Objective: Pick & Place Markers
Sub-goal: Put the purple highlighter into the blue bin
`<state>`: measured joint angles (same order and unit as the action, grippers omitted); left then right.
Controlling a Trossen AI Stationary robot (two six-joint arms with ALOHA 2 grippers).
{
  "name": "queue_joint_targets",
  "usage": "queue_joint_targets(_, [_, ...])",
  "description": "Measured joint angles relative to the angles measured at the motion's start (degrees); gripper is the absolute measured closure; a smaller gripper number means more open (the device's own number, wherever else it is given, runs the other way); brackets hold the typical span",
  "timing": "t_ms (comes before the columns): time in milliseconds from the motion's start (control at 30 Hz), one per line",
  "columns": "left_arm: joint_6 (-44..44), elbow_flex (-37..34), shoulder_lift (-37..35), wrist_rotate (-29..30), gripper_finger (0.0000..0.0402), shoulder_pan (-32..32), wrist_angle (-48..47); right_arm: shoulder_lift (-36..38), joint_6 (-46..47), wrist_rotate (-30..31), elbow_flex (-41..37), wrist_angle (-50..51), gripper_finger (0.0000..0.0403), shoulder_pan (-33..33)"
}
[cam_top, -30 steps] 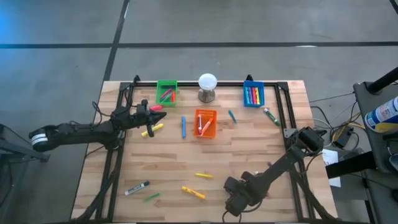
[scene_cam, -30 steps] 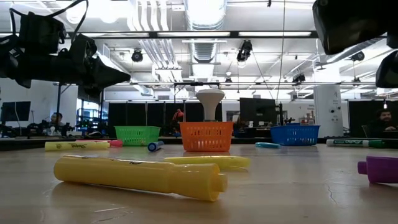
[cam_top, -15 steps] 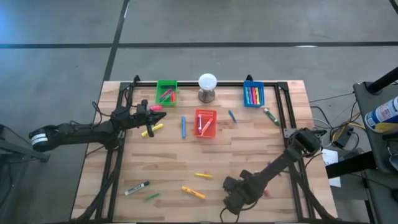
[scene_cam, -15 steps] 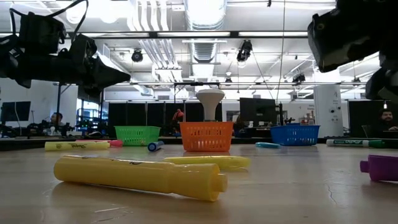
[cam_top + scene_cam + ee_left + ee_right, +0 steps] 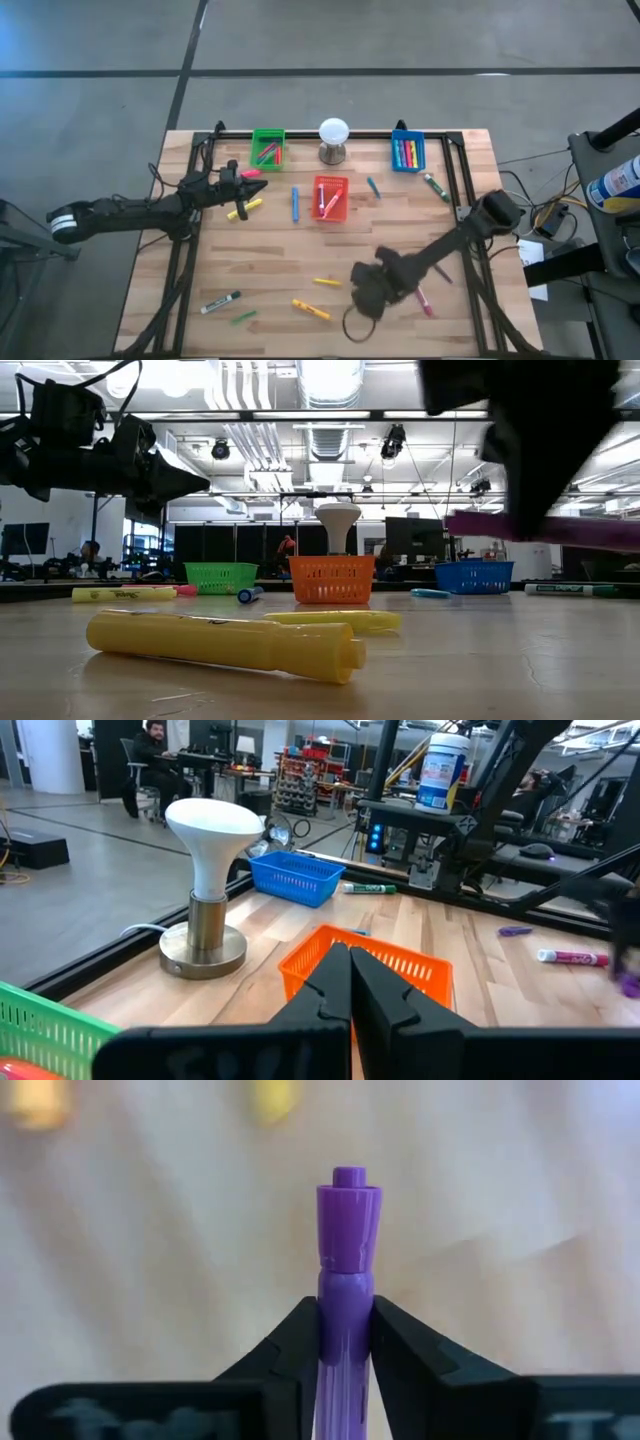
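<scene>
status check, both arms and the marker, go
Right gripper jaws shut on purple marker, lifted off table. Left gripper shut, empty, hovering by green bin. Nothing in the way.

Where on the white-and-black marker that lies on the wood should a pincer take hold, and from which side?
Grip the white-and-black marker mid-barrel, from straight above, closing across its thin width. It lies flat and slanted on the table, so the top is likely the freest approach. A green marker lies close by; stay centred.

Left end effector [image 5: 349,982] closed, right end effector [image 5: 345,1325] clamped, raised
</scene>
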<state>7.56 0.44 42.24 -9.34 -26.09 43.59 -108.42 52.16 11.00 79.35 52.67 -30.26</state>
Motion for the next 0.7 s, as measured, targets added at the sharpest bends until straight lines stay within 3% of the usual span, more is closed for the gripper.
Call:
queue_joint_targets(100, [-0.01, 0.07, 0.26, 0.0, 0.0401, 0.0, 0.04, 0.29, -14.27, 2.59, -0.5, 2.92, 0.0335, 3.06])
queue_joint_targets(233, [-0.22, 0.07, 0.45, 0.0, 0.0401, -0.04, 0.09, 0.21, -41.34, 0.85, -2.25, 2.61, 0.0337, 5.96])
queue_joint_targets(333, [-0.56, 0.07, 0.55, 0.0, 0.0401, -0.04, 0.08, 0.19, -53.97, 0.8, -3.34, 3.71, 0.0334, 8.25])
queue_joint_targets(533, [-1.34, 0.09, 0.56, 0.21, 0.0401, -0.04, 0.07, -1.72, -61.3, -0.31, -5.13, 4.94, 0.0332, 10.89])
queue_joint_targets(700, [-1.27, 0.09, 0.65, 0.26, 0.0401, -0.02, 0.0, -3.36, -59.33, -0.08, -5.13, 5.23, 0.0328, 10.76])
